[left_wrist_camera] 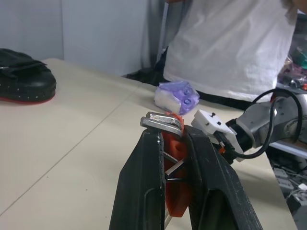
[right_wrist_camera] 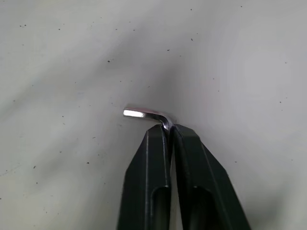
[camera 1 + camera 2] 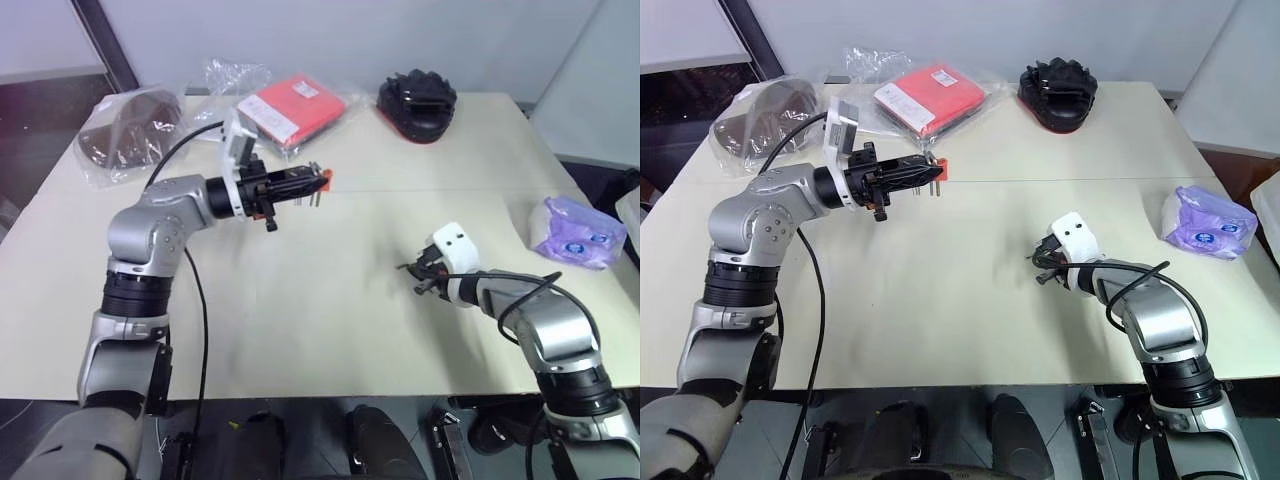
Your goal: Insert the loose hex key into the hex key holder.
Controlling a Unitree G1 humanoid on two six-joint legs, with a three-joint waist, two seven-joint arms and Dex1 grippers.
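The right pincer (image 2: 169, 128), clenched on the thin bent grey metal loose hex key (image 2: 144, 114) low over the worktop's (image 3: 300, 330) centre-right, sits well apart from the small red-orange plastic hex key holder (image 3: 324, 180) (gripped aloft by the left pincer (image 3: 312, 184) toward the far-left corner).

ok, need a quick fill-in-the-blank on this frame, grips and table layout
1. The left gripper is shut on the ____.
2. The right gripper is shut on the ____.
3. The purple packet lies on the table's ____ side.
4. The holder's colour is ____.

Missing: holder; hex key; right; red
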